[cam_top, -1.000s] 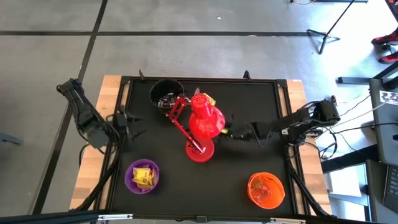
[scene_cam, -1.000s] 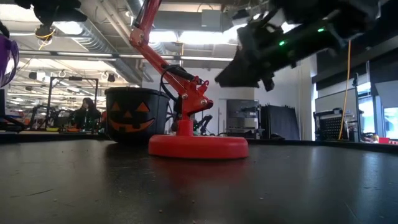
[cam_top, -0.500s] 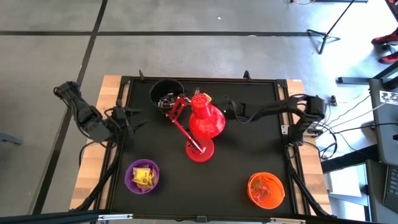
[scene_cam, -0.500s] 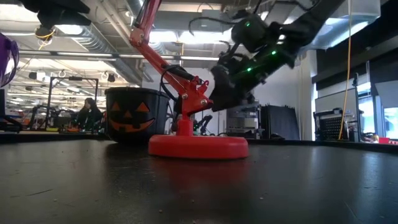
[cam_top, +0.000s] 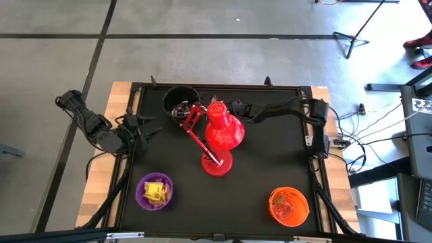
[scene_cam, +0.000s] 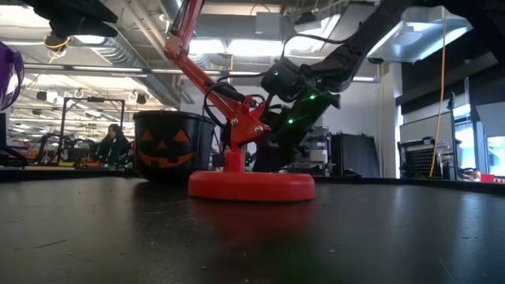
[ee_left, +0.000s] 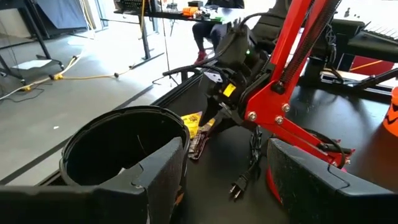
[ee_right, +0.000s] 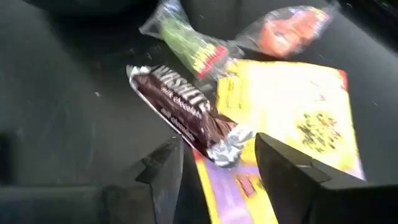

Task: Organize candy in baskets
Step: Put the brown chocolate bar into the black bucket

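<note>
right gripper point(ee_right: 214, 171) jaws parted, empty, over brown candy bar point(ee_right: 183, 112) on yellow packet point(ee_right: 292, 118); left jaws apart, empty

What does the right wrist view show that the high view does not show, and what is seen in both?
Only the right wrist view shows loose candy on the table: a brown chocolate bar, a yellow packet, a green-wrapped sweet and an orange one.

Only the high view shows the black bucket, purple bucket, orange bucket, red lamp and left gripper.

Both show the right gripper, open, behind the lamp.
</note>
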